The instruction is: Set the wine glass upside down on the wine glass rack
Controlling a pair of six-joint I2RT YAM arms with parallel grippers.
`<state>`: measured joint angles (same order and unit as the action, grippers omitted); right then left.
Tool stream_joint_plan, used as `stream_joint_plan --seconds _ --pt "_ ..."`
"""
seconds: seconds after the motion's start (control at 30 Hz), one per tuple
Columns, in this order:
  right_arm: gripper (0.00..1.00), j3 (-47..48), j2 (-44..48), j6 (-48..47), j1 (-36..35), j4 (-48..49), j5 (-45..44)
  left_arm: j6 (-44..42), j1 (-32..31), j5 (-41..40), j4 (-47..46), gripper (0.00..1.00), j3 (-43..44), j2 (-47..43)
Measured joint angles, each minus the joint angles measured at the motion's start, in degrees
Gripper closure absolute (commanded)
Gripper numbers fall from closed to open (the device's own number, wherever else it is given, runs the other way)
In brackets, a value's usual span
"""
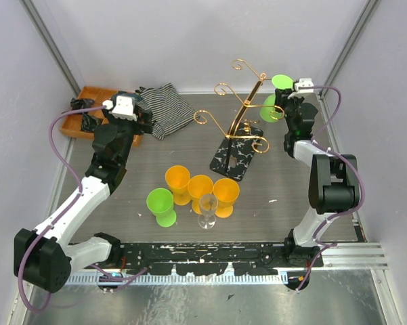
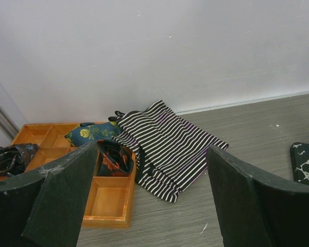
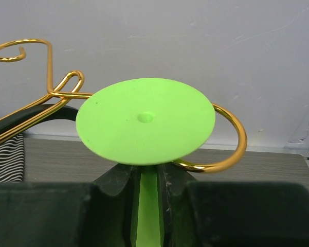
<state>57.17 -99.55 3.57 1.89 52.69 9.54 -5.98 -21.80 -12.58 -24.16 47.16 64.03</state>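
One green plastic wine glass [image 3: 145,121] | upside down, stem clamped in right pincer [image 3: 146,179], ready to hang on gold wire rack [image 1: 238,154] | left pincer [image 2: 151,159] apart, idle

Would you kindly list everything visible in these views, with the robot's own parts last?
wine glass rack: one, gold wire on black speckled base, far centre-right
held wine glass: one, green, upside down at far right, foot beside a rack curl
standing green wine glass: one, green, near centre-left
orange wine glasses: three, orange, clustered near centre
clear wine glass: one, transparent, in front of orange cluster
wooden tray: one, orange-brown, far-left corner
striped cloth: one, black-and-white, beside wooden tray
fabric pieces: at least three, dark patterned, in wooden tray
left claw: one, black, open above tray and cloth
right claw: one, black, shut on held wine glass's stem
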Motion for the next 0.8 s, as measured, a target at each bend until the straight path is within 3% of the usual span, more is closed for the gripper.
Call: stream_joint_plan --seconds 0.8 --pt "0.99 0.1 -0.4 -3.3 0.2 -0.7 -13.5 0.1 0.0 0.0 0.0 0.07 0.0 0.2"
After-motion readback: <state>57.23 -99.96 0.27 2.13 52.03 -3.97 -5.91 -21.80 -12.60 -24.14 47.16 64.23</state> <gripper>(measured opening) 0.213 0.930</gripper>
